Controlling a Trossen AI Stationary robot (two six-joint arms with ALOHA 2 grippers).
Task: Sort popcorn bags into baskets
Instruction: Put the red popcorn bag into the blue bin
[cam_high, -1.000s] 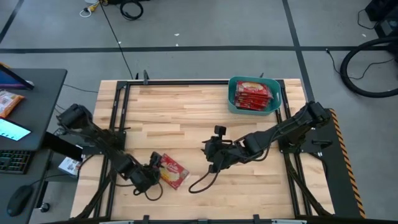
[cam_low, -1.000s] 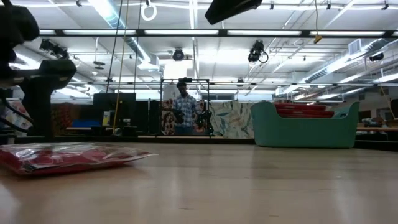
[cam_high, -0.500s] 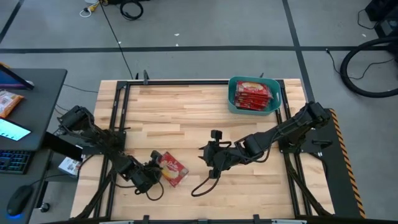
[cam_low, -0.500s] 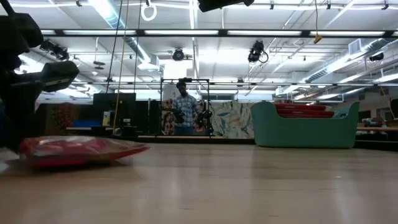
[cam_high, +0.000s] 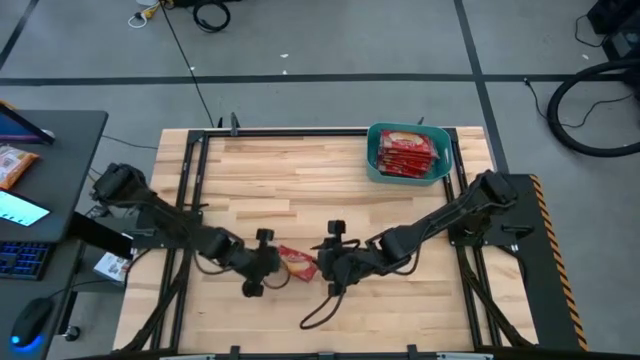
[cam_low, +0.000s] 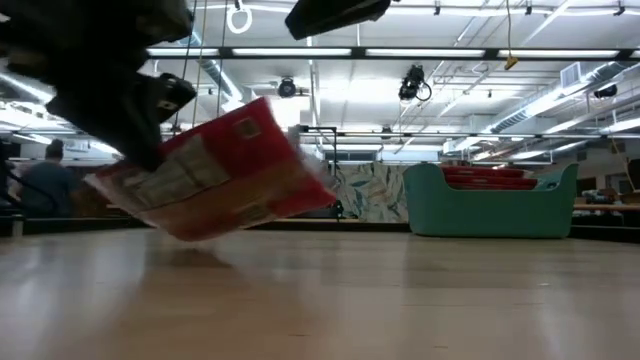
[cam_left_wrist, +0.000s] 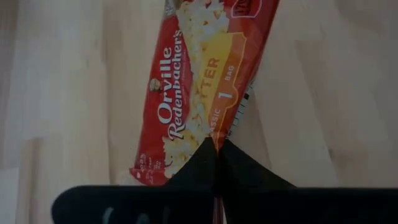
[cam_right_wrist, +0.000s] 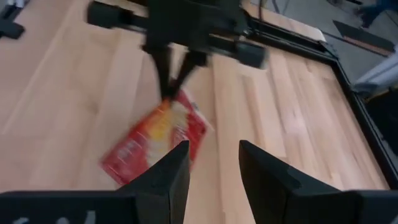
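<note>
One popcorn bag (cam_high: 297, 264), red with a yellow popcorn picture, hangs just above the table's near middle. My left gripper (cam_high: 270, 264) is shut on it from the left. My right gripper (cam_high: 322, 266) stands open just right of the bag, its fingers (cam_right_wrist: 163, 177) pointing at it with nothing between them. In the low view the bag (cam_low: 222, 172) is tilted and clear of the wood. The teal basket (cam_high: 408, 152) stands at the far right and holds several more red bags (cam_high: 407, 155). My left gripper pinches the bag's short end edge (cam_left_wrist: 210, 138) between its two fingers, near one end of that edge. The fingers come from the table's left and lie along the bag, which stretches away from them. The bag is lifted clear of the table and tilted.
A black cable (cam_high: 318, 310) loop hangs from my right gripper, above the table. Dark frame rails (cam_high: 190, 180) run along the table's left and right sides. A desk (cam_high: 50, 170) with a keyboard and an orange packet (cam_high: 15, 165) stands left of the table. A person (cam_low: 45, 180) shows far behind.
My left gripper has shut on the bag's left end, then gone toward the table's right, lifting the bag off the wood; the bag has turned and tilted. My right gripper has moved toward the table's left, up to the bag, staying open.
</note>
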